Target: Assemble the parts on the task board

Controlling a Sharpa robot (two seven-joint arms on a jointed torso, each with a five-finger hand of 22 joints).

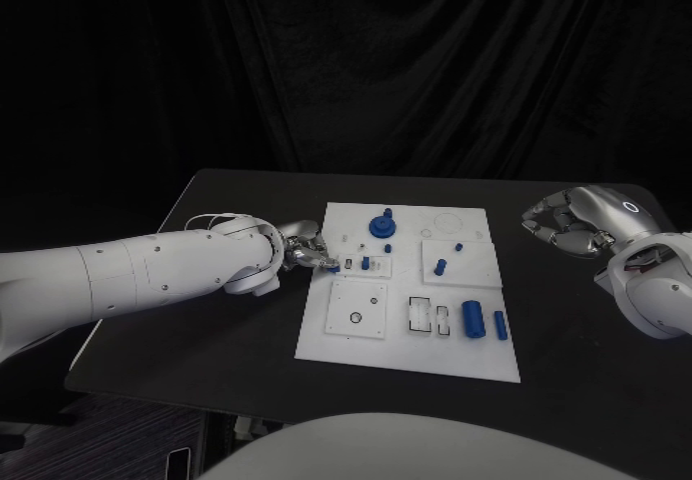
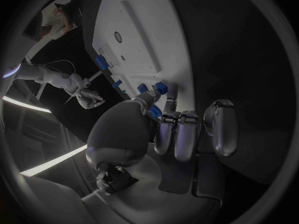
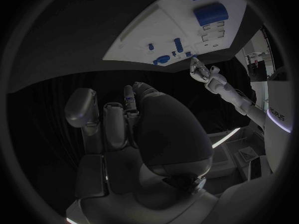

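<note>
The white task board (image 1: 411, 345) lies mid-table with several blue parts on it. A large blue knob (image 1: 384, 225) stands near its far edge. Two blue cylinders (image 1: 472, 317) lie near its right front. My left hand (image 1: 307, 252) reaches over the board's left edge, thumb and fingertips pinching a small blue part (image 1: 332, 266), which shows close up in the left wrist view (image 2: 154, 112). My right hand (image 1: 577, 222) hovers off the board's right side with fingers curled in. No blue part shows at its fingertips.
Small blue pegs (image 1: 441, 266) stand in the board's right middle plate. A plate with a round hole (image 1: 356, 318) sits front left on the board. Bare black table (image 1: 216, 340) spreads to the left and front of the board.
</note>
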